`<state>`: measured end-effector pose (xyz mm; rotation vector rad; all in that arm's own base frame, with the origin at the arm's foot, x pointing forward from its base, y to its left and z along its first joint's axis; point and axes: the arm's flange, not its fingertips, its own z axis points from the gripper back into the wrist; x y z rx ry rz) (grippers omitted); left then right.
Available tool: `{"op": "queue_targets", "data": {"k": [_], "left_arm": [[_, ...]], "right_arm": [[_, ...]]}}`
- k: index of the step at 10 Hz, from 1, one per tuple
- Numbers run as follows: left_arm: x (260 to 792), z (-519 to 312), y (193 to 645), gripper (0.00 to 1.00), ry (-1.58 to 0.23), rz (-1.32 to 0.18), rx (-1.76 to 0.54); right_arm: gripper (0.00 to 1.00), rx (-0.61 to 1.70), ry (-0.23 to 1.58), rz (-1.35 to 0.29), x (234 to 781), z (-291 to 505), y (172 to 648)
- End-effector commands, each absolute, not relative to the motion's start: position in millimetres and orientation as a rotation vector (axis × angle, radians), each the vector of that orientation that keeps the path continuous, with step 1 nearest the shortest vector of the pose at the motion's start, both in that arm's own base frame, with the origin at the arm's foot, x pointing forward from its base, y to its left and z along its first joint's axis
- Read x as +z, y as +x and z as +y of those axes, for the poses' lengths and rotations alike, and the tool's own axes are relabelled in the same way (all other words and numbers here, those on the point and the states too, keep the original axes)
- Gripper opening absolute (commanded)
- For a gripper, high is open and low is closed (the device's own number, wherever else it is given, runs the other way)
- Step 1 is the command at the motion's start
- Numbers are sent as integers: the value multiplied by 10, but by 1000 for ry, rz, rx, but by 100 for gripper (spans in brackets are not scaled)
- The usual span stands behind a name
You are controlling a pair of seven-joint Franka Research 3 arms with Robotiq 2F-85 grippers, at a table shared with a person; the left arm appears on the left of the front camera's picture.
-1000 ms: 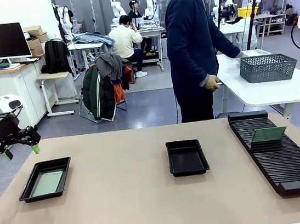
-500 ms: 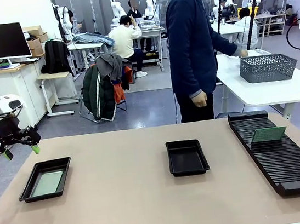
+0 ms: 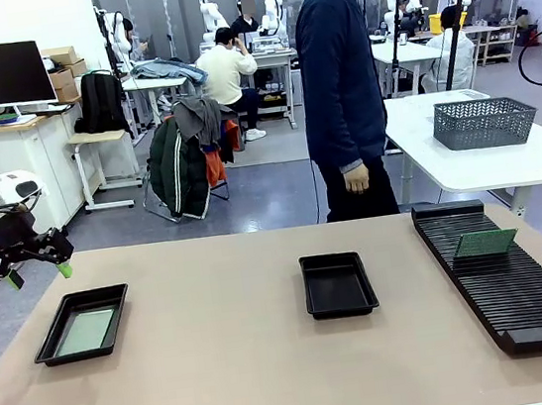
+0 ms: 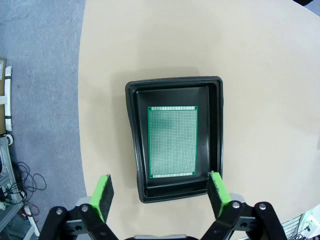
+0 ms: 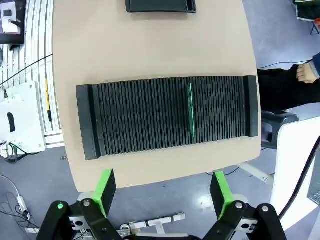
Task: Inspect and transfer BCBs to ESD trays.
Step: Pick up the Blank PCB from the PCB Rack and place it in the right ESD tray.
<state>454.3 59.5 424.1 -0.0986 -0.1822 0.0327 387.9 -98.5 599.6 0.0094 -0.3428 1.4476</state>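
Hanging above the left end of the desk [image 3: 235, 387], the left claw [image 3: 39, 275] has its green-padded fingers spread wide with nothing between them. Its wrist view looks straight down past the left claw [image 4: 159, 177] onto the left ESD tray [image 4: 134, 125], where one BCB [image 4: 172, 141] lies flat on the tray floor, its long sides parallel to the tray's long walls, nearer one long wall than the other. From the front, that left ESD tray [image 3: 93, 292] sits near the desk's left edge with the BCB [image 3: 85, 332] inside it.

A second ESD tray [image 3: 337, 289] sits near the middle of the desk, well apart from the first; the right wrist view catches the second ESD tray [image 5: 160, 10] at its top edge.

At the right end lies a long black slotted rack [image 3: 524, 299]. A second BCB [image 3: 484, 242] stands on edge in one of the slots toward the far end of the rack. Seen from above, the rack [image 5: 140, 115] holds that second BCB [image 5: 190, 110] as a thin green line across the ribs.

The right claw [image 5: 162, 173] is held high just off the desk's right edge, fingers apart and gripping nothing.

A person [image 3: 340, 83] in a dark jacket stands at the far side, one hand [image 3: 356, 179] hanging loose. Behind, a grey mesh basket [image 3: 483, 122] rests on a white table.
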Motion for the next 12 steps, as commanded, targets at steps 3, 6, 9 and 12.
{"op": "queue_targets", "data": {"k": [3,6,9,12], "left_arm": [[4212,596,4528,100,-95,-197,35],[4212,596,4528,100,-95,-197,35],[4212,596,4528,100,-95,-197,35],[4212,596,4528,100,-95,-197,35]], "right_arm": [[100,1452,18,-339,5977,-976,3883],[100,1470,7,-342,5906,-941,3958],[100,1504,-41,-321,5533,-742,4170],[100,1528,-55,-296,5028,-570,4373]]}}
